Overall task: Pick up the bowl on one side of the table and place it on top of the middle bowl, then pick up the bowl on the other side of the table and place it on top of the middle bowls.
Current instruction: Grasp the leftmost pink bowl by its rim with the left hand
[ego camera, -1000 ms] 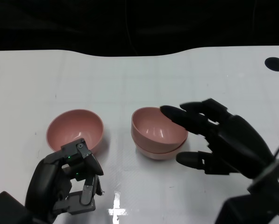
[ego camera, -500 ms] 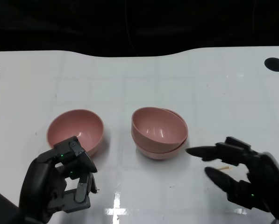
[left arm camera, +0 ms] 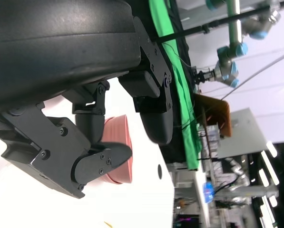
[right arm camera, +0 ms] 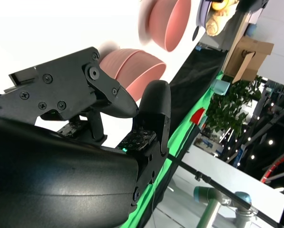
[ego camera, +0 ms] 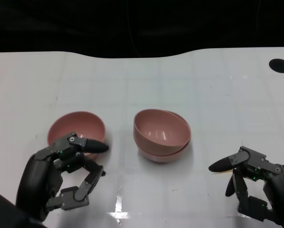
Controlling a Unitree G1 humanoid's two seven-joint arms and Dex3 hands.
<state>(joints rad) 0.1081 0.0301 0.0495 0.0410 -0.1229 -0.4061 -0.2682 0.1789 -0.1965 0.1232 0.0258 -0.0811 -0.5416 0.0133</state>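
Left hand [ego camera: 61, 175] sits just near-side of the single pink bowl [ego camera: 76, 132], fingertips over its near rim, nothing between them. Bare white table [ego camera: 132, 76] separates that bowl from the stacked bowls [ego camera: 161, 135], so a sideways path across is open. Right hand [ego camera: 253, 185] is low at the near right, well apart from the stack. Far side of the table behind both is open.

Right hand [ego camera: 256, 183] back, left hand [ego camera: 61, 178] opened.
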